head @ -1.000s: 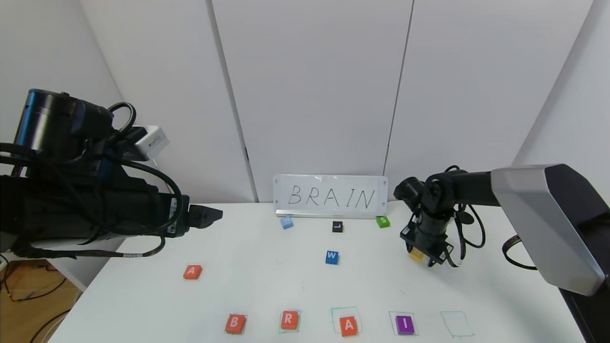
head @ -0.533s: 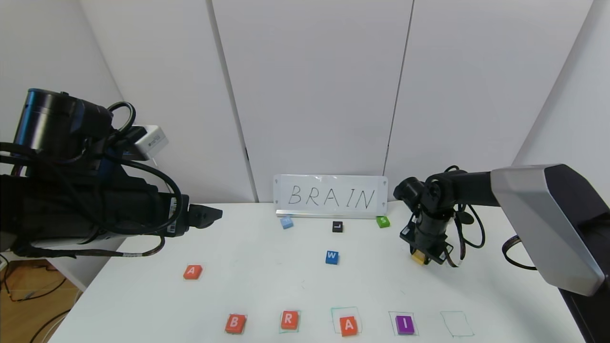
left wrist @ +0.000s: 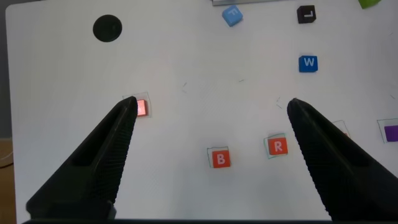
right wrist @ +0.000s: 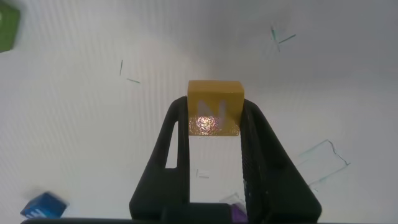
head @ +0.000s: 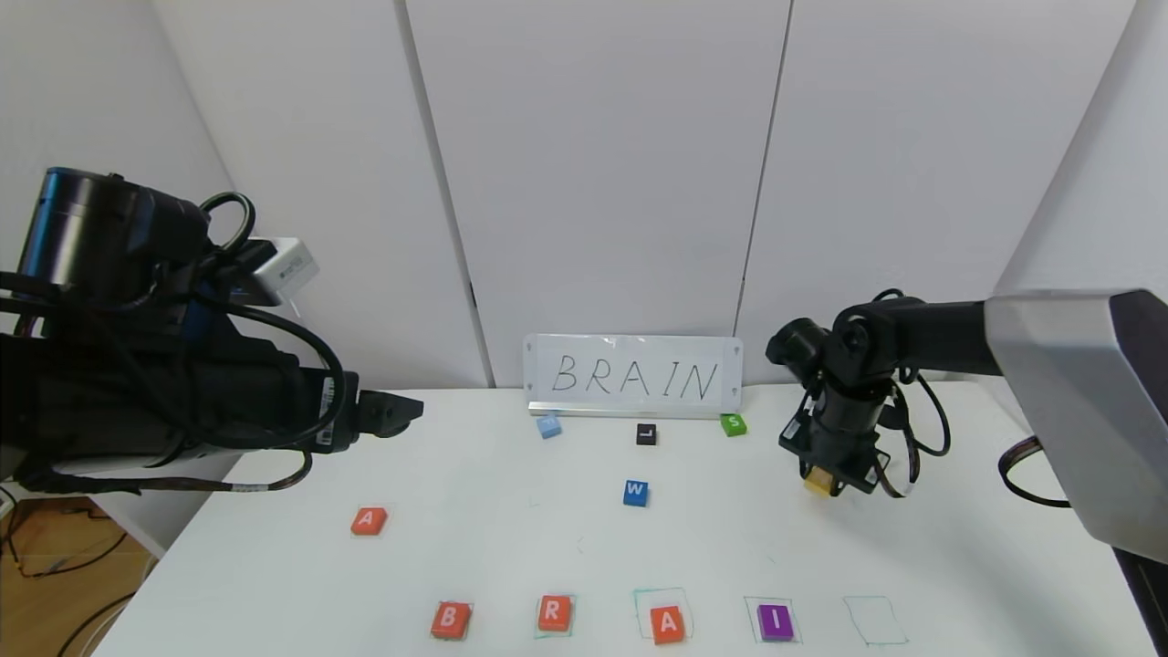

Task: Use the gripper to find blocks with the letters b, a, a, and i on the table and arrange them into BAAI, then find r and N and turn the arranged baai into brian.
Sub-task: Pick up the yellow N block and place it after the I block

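One square (head: pixel 874 620) beside the I (head: pixel 775 621) lies empty; right hand (head: pixel 824 481), clamping N (right wrist: pixel 214 109), must carry it there; left hand (left wrist: pixel 208 134) gapes idle.

White panelled wall (head: pixel 602 164) behind; BRAIN sign (head: pixel 634 376) leans against it; wood floor (head: pixel 55 566) lower left.

The table (head: pixel 511 557) carries blocks (head: pixel 668 624), r (head: pixel 554 613), a blue W block (head: pixel 636 493) and a sign (head: pixel 633 377).
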### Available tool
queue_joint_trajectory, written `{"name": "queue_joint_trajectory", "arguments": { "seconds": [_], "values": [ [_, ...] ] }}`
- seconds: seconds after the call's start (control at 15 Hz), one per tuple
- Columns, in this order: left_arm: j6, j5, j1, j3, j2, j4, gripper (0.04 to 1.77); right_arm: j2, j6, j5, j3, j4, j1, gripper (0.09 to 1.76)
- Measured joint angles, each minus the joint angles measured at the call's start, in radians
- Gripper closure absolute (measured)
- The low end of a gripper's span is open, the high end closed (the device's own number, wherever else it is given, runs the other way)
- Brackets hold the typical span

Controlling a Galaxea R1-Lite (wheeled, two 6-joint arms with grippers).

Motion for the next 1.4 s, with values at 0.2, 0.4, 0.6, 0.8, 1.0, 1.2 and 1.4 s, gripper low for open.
{"name": "queue_joint_trajectory", "arguments": {
  "seconds": [0.2,0.4,0.6,0.8,1.0,1.2,1.4],
  "values": [
    [0.001,-0.001,0.0,0.0,-0.003,0.0,0.09,-0.095,-0.09,-0.001,0.091,-0.002,0.004,1.31],
    [0.001,0.0,0.0,0.0,-0.005,0.001,0.09,-0.194,-0.178,0.001,0.252,-0.093,0.012,1.31],
    [0.001,0.0,0.0,0.0,-0.007,0.001,0.09,-0.311,-0.341,0.051,0.507,-0.307,0.014,1.31],
    [0.001,-0.001,0.0,0.0,-0.008,0.0,0.09,-0.432,-0.582,0.18,0.751,-0.48,-0.002,1.31],
    [0.001,-0.001,0.0,0.0,-0.008,0.0,0.09,-0.514,-0.765,0.241,0.87,-0.514,-0.039,1.31],
    [0.002,0.0,0.0,0.001,-0.007,0.0,0.09,-0.556,-0.857,0.26,0.939,-0.518,-0.078,1.31],
    [0.01,0.0,0.0,0.003,-0.005,0.0,0.09,-0.563,-0.884,0.258,0.996,-0.558,-0.095,1.31]
  ]
}}
